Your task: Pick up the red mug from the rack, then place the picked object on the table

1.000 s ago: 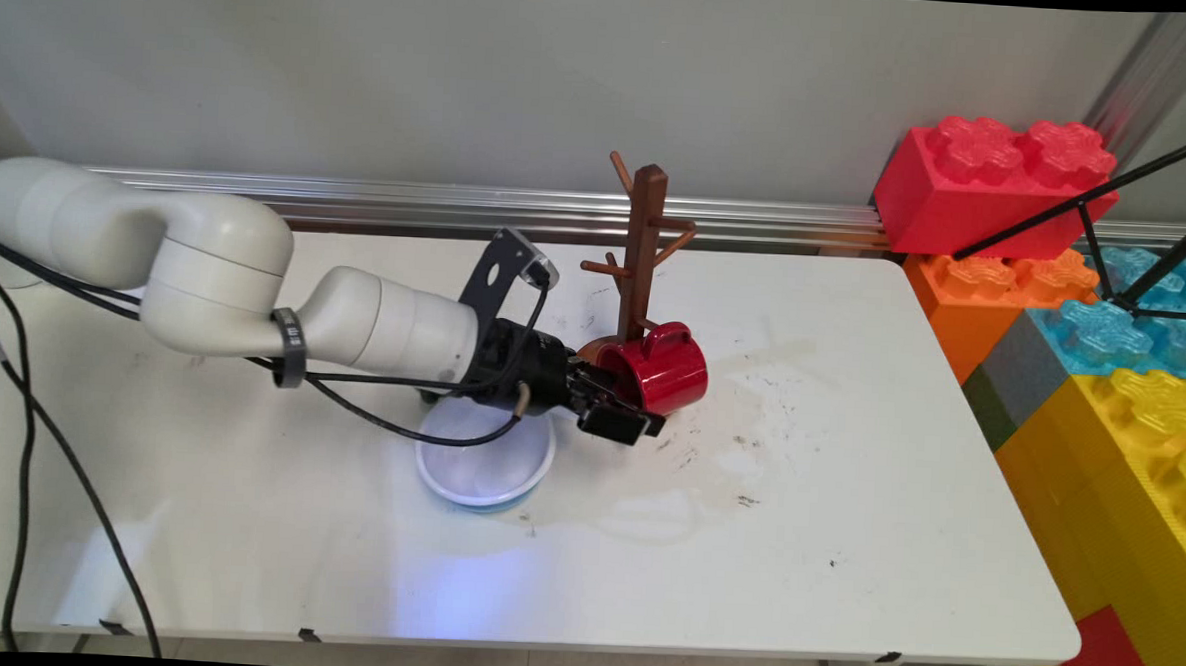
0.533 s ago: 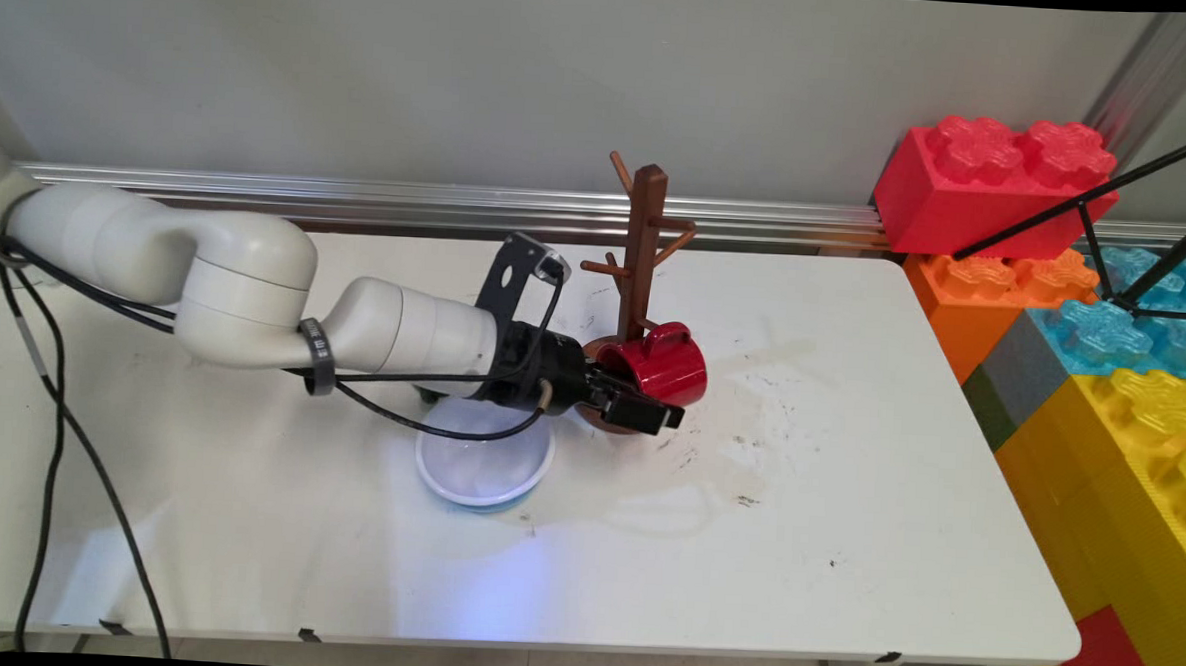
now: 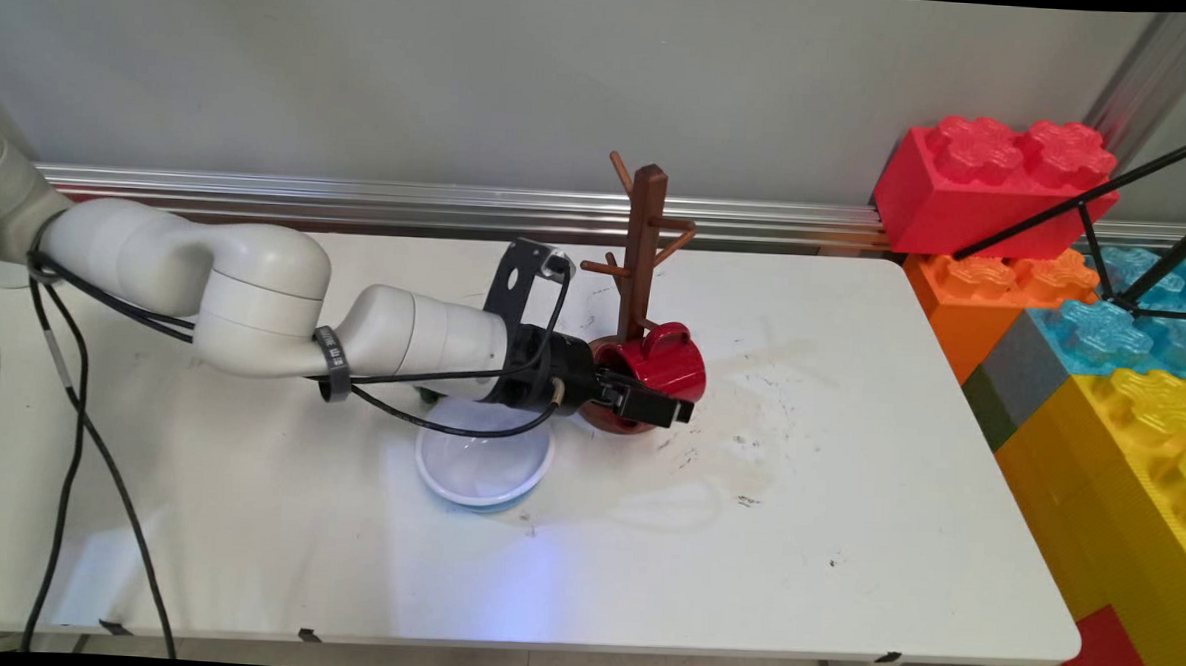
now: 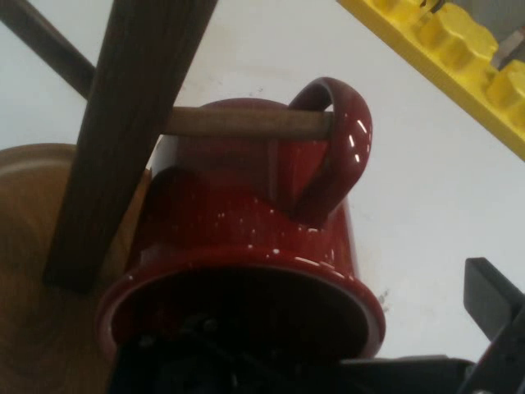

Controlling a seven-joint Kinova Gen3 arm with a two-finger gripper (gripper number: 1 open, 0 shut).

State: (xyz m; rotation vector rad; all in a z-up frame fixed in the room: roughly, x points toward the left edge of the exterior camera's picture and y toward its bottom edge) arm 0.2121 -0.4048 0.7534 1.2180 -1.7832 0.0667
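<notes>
Gripper (image 3: 650,408) closing on red mug (image 3: 664,364) at foot of mug tree (image 3: 643,245).

Arm comes in low from left, hand roughly level w/ table (image 3: 844,544); gripper about to grip mug by its rim wall, one finger (image 3: 665,408) outside on near side, other seems to be inside the mouth (hand view: mouth dark, can't make it out clearly). Mug lies on its side, mouth twd gripper, handle (image 4: 340,152) up; in hand view a lower peg (image 4: 246,123) of tree passes thru handle loop. Mug sits over tree's round base (image 4: 33,271), just beside the post (image 4: 123,139). White bowl (image 3: 484,463) on table under wrist, near-left of mug, apart from it. Big toy bricks (image 3: 1075,294) stacked off table's right end, well apart.
</notes>
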